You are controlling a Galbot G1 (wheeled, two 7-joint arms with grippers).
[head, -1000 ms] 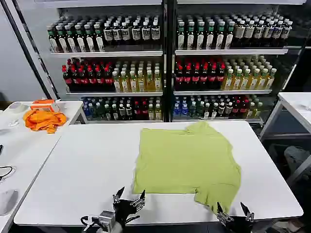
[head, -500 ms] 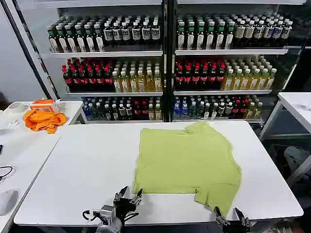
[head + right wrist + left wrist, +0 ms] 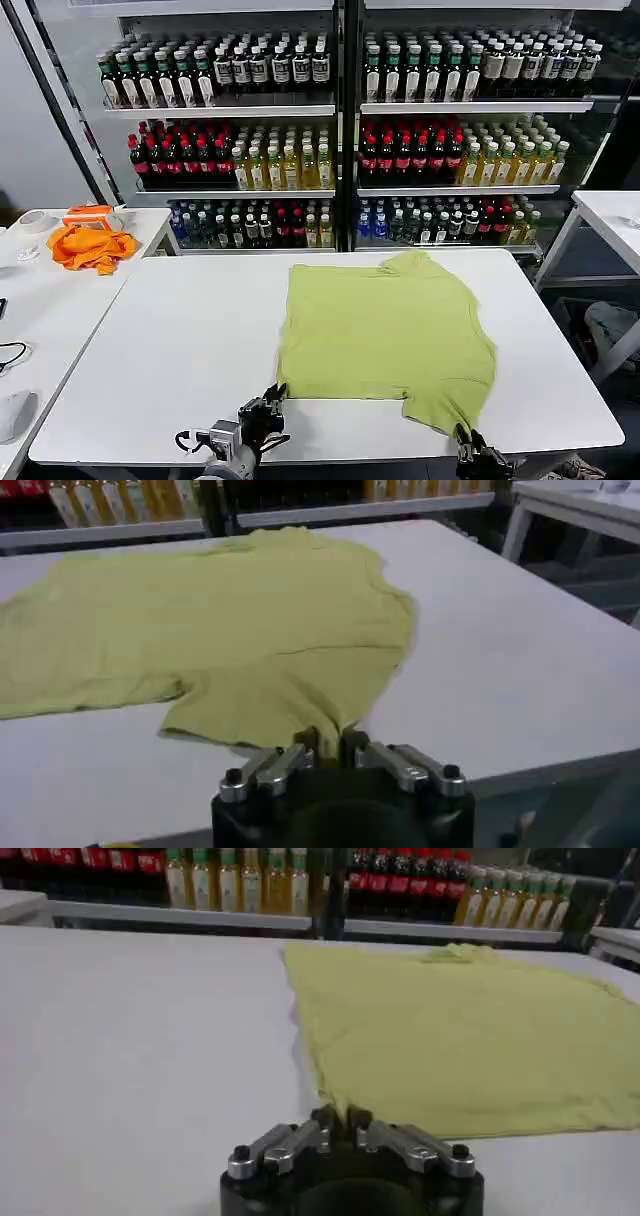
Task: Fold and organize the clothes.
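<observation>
The lime-green T-shirt [image 3: 385,325] lies spread flat on the white table [image 3: 170,340], right of centre, with a sleeve hanging toward the near right edge. No print shows on its upper side. My left gripper [image 3: 270,397] sits at the table's near edge, shut on the shirt's near left corner; the left wrist view shows the gripper [image 3: 340,1120] pinching that tip of the T-shirt [image 3: 470,1038]. My right gripper [image 3: 468,440] is at the near right, shut on the sleeve tip. The right wrist view shows the T-shirt [image 3: 220,620] running into the closed gripper [image 3: 327,742].
An orange cloth [image 3: 90,245] lies on a second white table at the left. Shelves of bottles [image 3: 400,150] stand behind the work table. Another white table [image 3: 610,215] stands at the right. The left half of the work table is bare.
Both grippers were open one second ago with fingers spread; they have closed on the shirt's near edge and sunk lower toward the table's front edge. The shirt has barely shifted.
</observation>
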